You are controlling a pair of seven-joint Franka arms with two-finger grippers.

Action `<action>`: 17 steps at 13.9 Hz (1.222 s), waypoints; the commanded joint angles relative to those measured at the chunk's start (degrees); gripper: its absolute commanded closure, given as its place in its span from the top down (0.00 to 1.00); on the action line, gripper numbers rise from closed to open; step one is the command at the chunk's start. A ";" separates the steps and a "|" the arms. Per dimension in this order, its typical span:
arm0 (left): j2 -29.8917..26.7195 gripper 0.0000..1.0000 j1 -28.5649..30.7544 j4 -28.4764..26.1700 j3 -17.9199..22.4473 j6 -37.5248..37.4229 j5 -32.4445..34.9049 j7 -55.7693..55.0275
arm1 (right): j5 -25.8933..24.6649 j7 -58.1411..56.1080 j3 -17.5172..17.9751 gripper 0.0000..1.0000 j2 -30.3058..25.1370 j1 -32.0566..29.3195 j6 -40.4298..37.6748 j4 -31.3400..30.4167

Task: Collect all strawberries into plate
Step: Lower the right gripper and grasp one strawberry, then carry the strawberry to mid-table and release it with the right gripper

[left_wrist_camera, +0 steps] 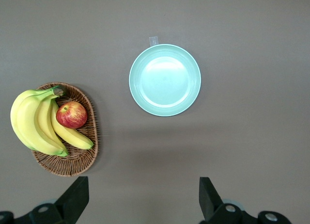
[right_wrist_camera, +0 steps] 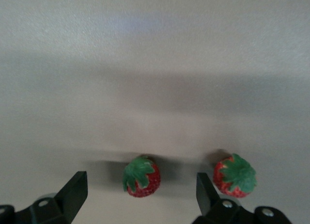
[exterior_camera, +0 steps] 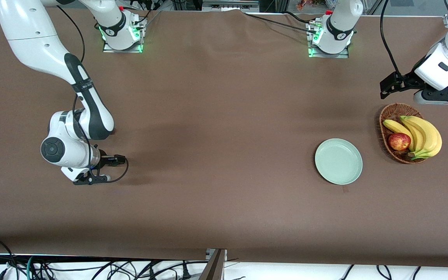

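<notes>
Strawberries uncollected: one strawberry [right_wrist_camera: 141, 177] lies between the released right end effector [right_wrist_camera: 140, 195] fingers; plate [exterior_camera: 338, 161] empty; left end effector [left_wrist_camera: 144, 200] released, waiting.

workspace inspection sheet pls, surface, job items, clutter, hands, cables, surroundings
surface: brown cloth covers the table, flat.
job's things: plate bare, beside the basket; two strawberries lie on the cloth under the right hand, one between its fingers; no third seen.
clutter: wicker basket holding bananas and an apple.
grippers: right hand open, low over the strawberries; left hand open, above the basket's end, waiting.
cables: black cables hang below the table's front edge.
surroundings: equipment seen behind the table.
</notes>
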 commanded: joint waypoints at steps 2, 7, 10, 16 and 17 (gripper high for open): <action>-0.01 1.00 0.00 1.16 0.13 -1.11 -1.39 -0.10 | 0.55 -0.59 0.15 0.38 -0.33 -0.09 1.42 -1.57; -0.01 1.00 0.00 1.16 0.13 -1.11 -1.39 -0.10 | 0.46 -0.50 0.42 0.00 -0.68 0.09 0.98 -0.44; 0.34 1.00 -0.17 1.95 0.13 -1.55 -1.48 -0.18 | 0.64 1.77 1.38 0.00 -0.86 4.64 0.98 2.37; 0.52 1.00 -0.08 1.95 0.13 -1.64 -1.48 -0.10 | 0.55 37.06 1.38 0.00 1.15 20.10 1.94 6.67; 0.52 1.00 -0.08 1.95 0.13 -1.73 -1.48 -0.10 | 0.55 41.90 1.38 0.00 2.38 23.35 1.95 8.95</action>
